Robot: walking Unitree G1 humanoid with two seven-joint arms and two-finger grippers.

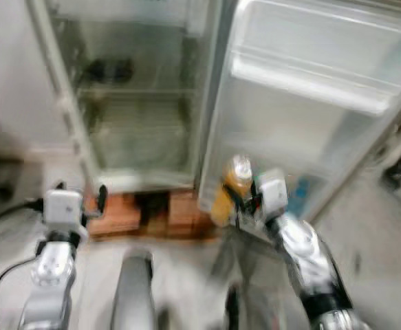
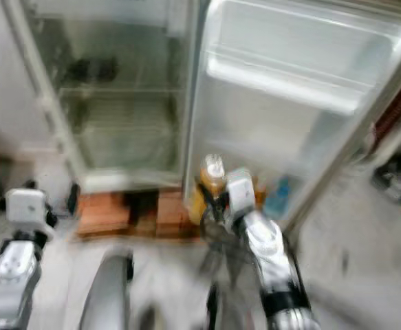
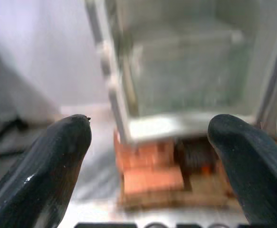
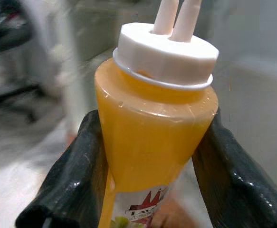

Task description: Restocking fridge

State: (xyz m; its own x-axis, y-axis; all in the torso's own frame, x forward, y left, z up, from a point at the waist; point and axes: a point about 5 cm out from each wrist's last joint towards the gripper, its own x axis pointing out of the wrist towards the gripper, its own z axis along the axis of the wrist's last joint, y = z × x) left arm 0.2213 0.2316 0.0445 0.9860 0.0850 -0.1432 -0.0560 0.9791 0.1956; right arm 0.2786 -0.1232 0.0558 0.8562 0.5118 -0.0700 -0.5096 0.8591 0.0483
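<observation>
Bottle [image 4: 152,137] – held by R gripper [image 4: 152,156].

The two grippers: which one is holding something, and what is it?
The right gripper, shut on a yellow sauce bottle with a white cap. The left gripper is open and empty.

Floor [image 1: 365,234]; brick base [image 1: 128,213] under fridge [image 1: 135,103]

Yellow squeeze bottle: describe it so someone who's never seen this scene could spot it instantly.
Start at the open fridge raised on bricks, its door swung to the right. In front of the door's lower edge, the right claw is shut on the yellow squeeze bottle. Unlike the small blue item low in the door, it is bright yellow, with a white twin-nozzle cap.
</observation>
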